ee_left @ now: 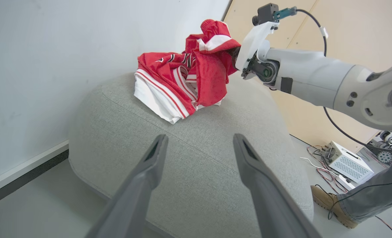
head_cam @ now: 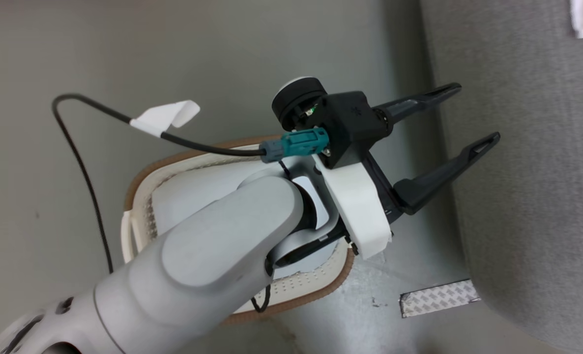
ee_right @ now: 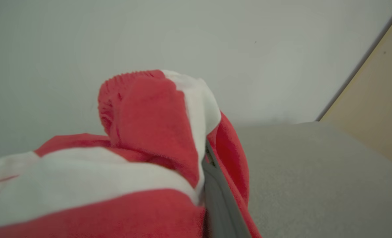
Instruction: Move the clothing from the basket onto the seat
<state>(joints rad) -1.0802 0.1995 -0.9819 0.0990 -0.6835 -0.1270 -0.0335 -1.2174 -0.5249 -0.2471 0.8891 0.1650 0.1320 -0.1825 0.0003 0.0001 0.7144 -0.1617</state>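
Red-and-white striped clothing point(ee_left: 182, 76), grey seat point(ee_left: 199, 158), brown-rimmed white basket point(head_cam: 304, 286)

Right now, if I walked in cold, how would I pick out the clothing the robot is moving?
Find the big grey seat against the pale wall. On its far end lies crumpled clothing, its top lifted by a pale robot arm. It is the one bright red thing there, with white panels and striped trim.

1. Head view: even, diffuse light; a soft shadow band lies on the floor point(head_cam: 399, 59) beside the seat point(head_cam: 532, 172).
2. Left wrist view: bright and sharp; wide-angle distortion bends the edges.
3. Right wrist view: the clothing point(ee_right: 143, 132), very near, is blurred.
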